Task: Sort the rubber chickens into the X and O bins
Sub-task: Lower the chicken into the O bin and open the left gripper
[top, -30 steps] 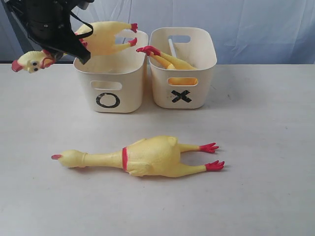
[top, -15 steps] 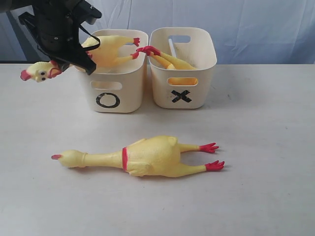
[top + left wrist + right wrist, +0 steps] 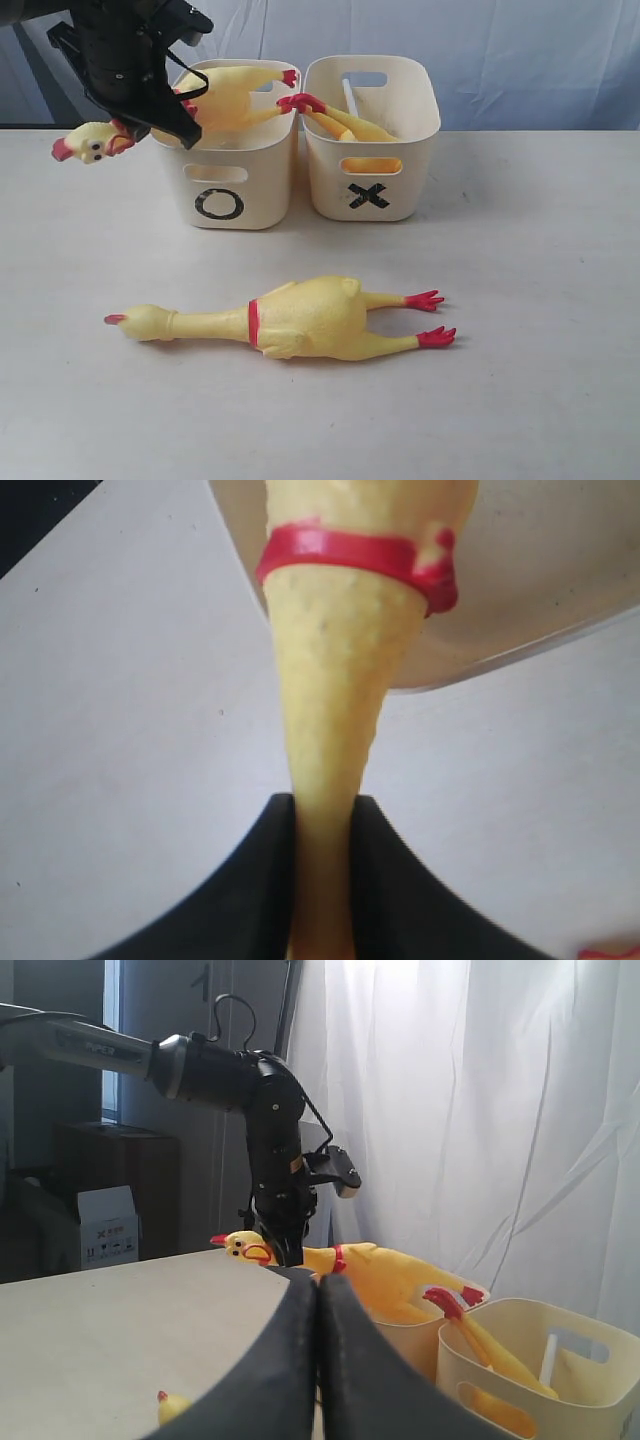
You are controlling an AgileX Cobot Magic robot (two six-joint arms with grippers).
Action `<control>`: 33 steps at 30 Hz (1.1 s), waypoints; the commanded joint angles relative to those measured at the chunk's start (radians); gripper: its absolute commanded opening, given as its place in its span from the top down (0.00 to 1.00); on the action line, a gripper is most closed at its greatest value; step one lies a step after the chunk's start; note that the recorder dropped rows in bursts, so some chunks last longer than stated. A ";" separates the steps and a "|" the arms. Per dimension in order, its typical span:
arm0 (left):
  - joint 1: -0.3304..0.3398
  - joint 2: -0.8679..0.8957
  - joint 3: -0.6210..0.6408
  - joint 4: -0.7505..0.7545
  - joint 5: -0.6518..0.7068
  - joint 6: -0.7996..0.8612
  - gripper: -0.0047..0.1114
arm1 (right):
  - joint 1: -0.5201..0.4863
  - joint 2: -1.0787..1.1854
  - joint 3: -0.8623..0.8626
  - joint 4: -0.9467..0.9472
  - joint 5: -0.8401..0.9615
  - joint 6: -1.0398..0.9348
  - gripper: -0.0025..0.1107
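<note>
My left gripper [image 3: 143,124] is shut on the neck of a yellow rubber chicken [image 3: 232,95]. Its head [image 3: 88,145] hangs left of the O bin [image 3: 228,190] and its body lies over that bin's opening, red feet at the right rim. The left wrist view shows the neck [image 3: 335,680] pinched between the fingers [image 3: 260,880], the red band [image 3: 350,552] beyond them. A second chicken [image 3: 345,122] lies in the X bin [image 3: 370,180], feet sticking out. The third chicken [image 3: 300,318] lies flat on the table. My right gripper [image 3: 318,1290] is shut on nothing, away from the bins.
The two bins stand side by side at the back of the white table [image 3: 540,300], in front of a pale curtain [image 3: 520,50]. The left arm [image 3: 270,1140] reaches down over the O bin's left side.
My left gripper has carried its chicken to the right and slightly down, so the body now lies lower over the O bin. The other two chickens have not moved.
</note>
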 commanded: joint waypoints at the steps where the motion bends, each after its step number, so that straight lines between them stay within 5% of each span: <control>1: 0.009 -0.005 -0.011 0.001 0.004 0.008 0.88 | -0.005 -0.004 0.004 -0.004 -0.002 -0.002 0.99; 11: 0.009 -0.005 -0.011 -0.004 -0.014 0.008 0.64 | -0.005 -0.004 0.004 -0.004 0.000 -0.002 0.99; 22: 0.009 -0.009 -0.017 -0.008 -0.017 0.008 0.65 | -0.005 -0.004 0.004 -0.004 0.003 -0.002 0.99; 33: 0.009 -0.016 -0.159 -0.076 0.041 0.050 0.65 | -0.005 -0.004 0.004 -0.004 0.003 -0.002 0.99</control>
